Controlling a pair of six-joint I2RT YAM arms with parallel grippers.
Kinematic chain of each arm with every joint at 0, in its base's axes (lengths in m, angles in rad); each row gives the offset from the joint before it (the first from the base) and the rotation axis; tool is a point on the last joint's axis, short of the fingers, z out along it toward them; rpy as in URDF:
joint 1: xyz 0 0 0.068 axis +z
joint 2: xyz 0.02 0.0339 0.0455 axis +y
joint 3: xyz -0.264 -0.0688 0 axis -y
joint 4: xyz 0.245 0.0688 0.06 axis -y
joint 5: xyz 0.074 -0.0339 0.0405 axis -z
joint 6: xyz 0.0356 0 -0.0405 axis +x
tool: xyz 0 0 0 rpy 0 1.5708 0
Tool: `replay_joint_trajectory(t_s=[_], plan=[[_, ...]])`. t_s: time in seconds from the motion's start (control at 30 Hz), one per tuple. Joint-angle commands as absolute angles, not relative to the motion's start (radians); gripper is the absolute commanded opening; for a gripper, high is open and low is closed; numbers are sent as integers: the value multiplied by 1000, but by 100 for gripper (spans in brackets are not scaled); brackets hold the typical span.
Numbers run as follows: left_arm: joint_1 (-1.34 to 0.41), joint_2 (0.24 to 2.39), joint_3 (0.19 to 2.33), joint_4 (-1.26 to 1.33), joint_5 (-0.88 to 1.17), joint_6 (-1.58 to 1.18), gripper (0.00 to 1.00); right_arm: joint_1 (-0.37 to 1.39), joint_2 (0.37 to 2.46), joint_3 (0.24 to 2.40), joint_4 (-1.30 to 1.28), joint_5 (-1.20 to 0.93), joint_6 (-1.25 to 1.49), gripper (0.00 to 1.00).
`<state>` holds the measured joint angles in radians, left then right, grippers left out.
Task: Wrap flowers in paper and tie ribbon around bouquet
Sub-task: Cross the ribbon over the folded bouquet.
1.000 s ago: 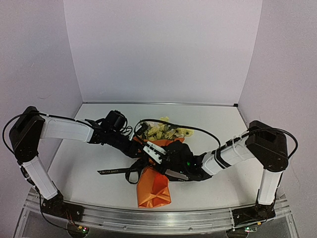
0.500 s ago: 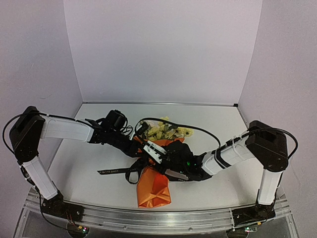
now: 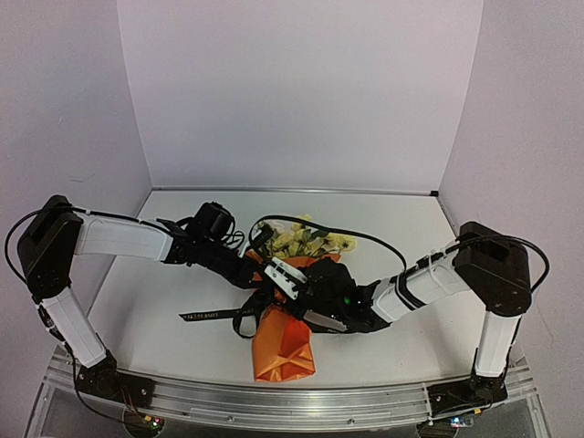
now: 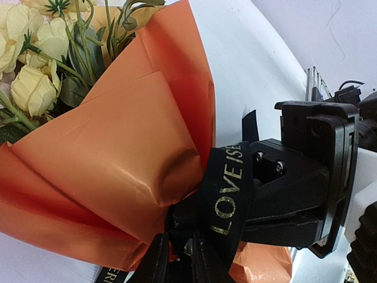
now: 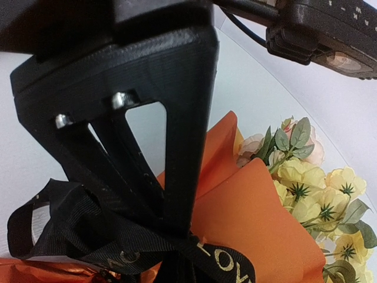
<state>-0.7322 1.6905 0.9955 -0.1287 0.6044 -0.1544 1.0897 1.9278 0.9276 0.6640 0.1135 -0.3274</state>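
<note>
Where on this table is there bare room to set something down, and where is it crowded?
Bare table lies between the flowers and the right wall, and in front of the right arm. A narrower patch sits between the left arm and the ribbon tail. The middle is crowded: the left pincer and right pincer meet at the bouquet.

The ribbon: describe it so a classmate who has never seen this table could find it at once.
On the white table, an orange paper bouquet lies centre front. The ribbon crosses its pinched waist. It is the only black band with gold lettering.
</note>
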Motion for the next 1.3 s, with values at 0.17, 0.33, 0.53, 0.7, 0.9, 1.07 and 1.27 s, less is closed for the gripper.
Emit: replay_joint_trajectory(t_s=[0.17, 0.33, 0.53, 0.7, 0.9, 1.07, 1.27], plan=[[-740, 1689, 1066, -121, 623, -177, 0, 1090, 1856, 945, 688, 117, -269, 5], [-743, 1708, 1146, -216, 633, -202, 0, 1091, 1810, 896, 687, 117, -199, 27], [-745, 1740, 1216, -313, 643, -221, 0, 1092, 1739, 829, 678, 118, -98, 31], [-750, 1775, 1281, -388, 651, -235, 0, 1094, 1667, 784, 633, 119, -10, 29], [-750, 1826, 1365, -460, 702, -268, 0, 1110, 1550, 815, 373, 79, 149, 24], [-750, 1864, 1445, -531, 724, -302, 0, 1111, 1529, 814, 328, 100, 212, 25], [-759, 1906, 1539, -587, 766, -403, 0, 1111, 1513, 798, 310, 178, 248, 26]])
